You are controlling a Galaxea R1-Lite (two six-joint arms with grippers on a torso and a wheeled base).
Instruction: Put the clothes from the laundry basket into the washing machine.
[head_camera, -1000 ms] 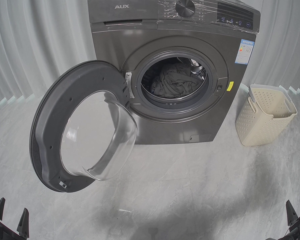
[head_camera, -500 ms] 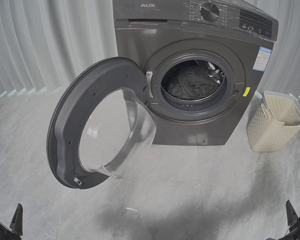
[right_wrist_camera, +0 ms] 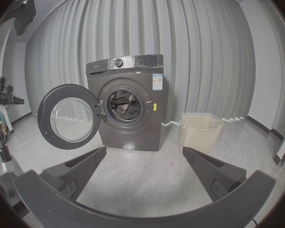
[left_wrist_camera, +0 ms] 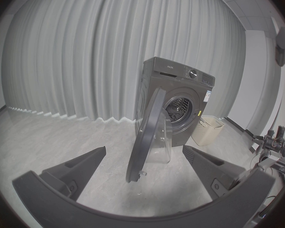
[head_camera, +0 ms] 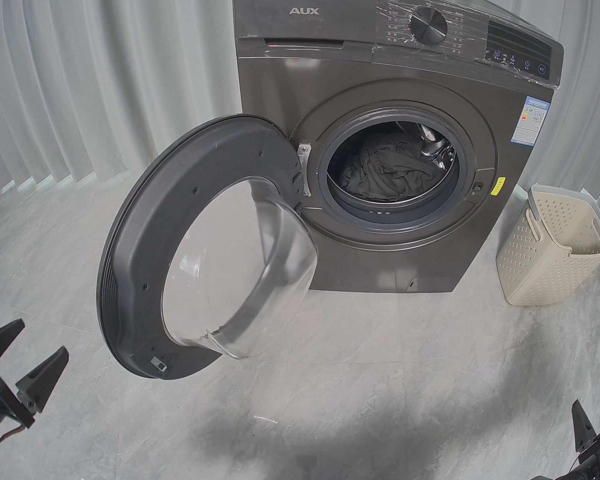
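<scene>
Grey floor (head_camera: 393, 381), pale curtains (head_camera: 80, 68), washing machine (head_camera: 380, 75)

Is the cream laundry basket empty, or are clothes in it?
Seemingly empty: the cream perforated plastic laundry basket shows bare inner walls and nothing above its rim; its floor is hidden.

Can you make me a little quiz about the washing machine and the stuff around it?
1. True or false: the door of the washing machine is shut.
2. Fill in the word: the laundry basket stands on the floor at the machine's ___ side, as the robot sees it.
3. Pick one: where are the dark clothes? A) in the laundry basket B) inside the washing machine C) on the floor

Key: 1 false; 2 right; 3 B
</scene>
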